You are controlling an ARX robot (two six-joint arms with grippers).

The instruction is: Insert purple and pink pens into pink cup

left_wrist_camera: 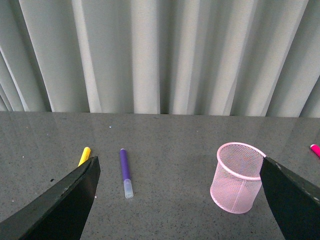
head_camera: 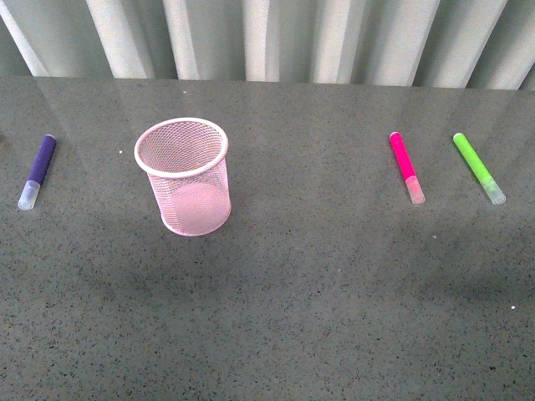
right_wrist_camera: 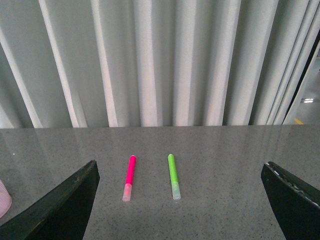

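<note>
The pink cup (head_camera: 184, 175) stands upright and empty, left of the table's middle; it also shows in the left wrist view (left_wrist_camera: 237, 177). The purple pen (head_camera: 38, 170) lies flat at the far left, also seen in the left wrist view (left_wrist_camera: 125, 172). The pink pen (head_camera: 406, 167) lies flat at the right, also seen in the right wrist view (right_wrist_camera: 129, 177). Neither arm shows in the front view. My left gripper (left_wrist_camera: 180, 200) is open and empty, short of the purple pen and the cup. My right gripper (right_wrist_camera: 180, 200) is open and empty, short of the pink pen.
A lime green pen (head_camera: 479, 168) lies right of the pink pen, also in the right wrist view (right_wrist_camera: 173, 176). A yellow pen (left_wrist_camera: 84, 156) lies left of the purple pen. A pleated grey curtain (head_camera: 276, 38) hangs behind the grey speckled table (head_camera: 292, 309).
</note>
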